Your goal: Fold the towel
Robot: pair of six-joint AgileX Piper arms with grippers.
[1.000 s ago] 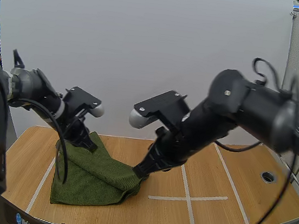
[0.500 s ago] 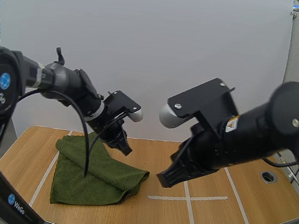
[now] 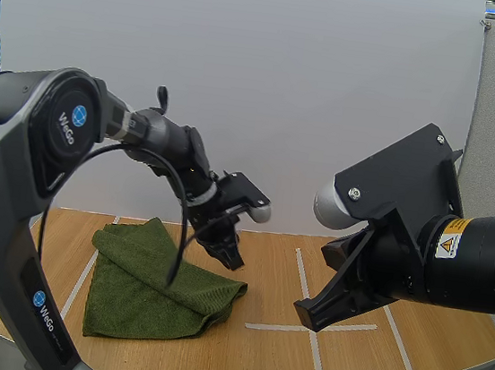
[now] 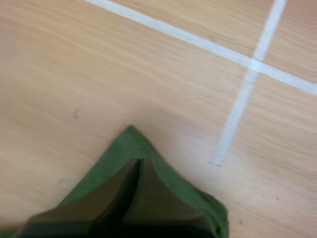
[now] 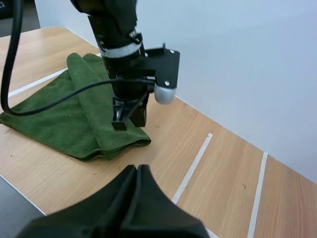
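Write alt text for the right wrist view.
A green towel, folded over, lies on a wooden table with the left end effector at its folded edge. The right end effector, fingers shut together, points toward them near white tape lines.

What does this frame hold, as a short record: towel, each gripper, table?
towel: green towel, loosely folded double, lying on the table's left part
left gripper: left gripper shut, empty, over the towel's right corner
right gripper: right gripper shut, empty, above the tape lines, apart from the towel
table: wooden table, marked with white tape
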